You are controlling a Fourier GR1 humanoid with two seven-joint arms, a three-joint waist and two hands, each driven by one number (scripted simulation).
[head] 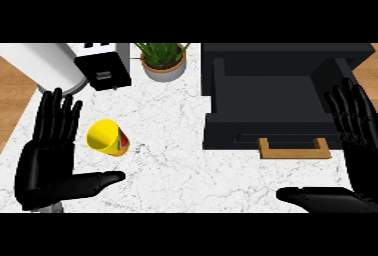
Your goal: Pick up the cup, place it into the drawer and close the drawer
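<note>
A yellow cup [105, 137] with a red patch on its side stands upright on the white marble counter [170, 165], left of the middle. My left hand [46, 160] stands open just left of the cup, fingers straight up and thumb stretched out below it, not touching it. The black drawer [277, 107] is pulled open at the right, its tan handle [294, 149] facing me. At the view's right edge my right hand [353, 150] is open, its fingers over the drawer's right side and its thumb pointing left below the handle.
A potted green plant [164, 60] stands at the back middle. A black and white toaster [102, 67] sits left of it, and a white rounded object [46, 65] fills the back left corner. Wooden floor shows past the counter's left edge.
</note>
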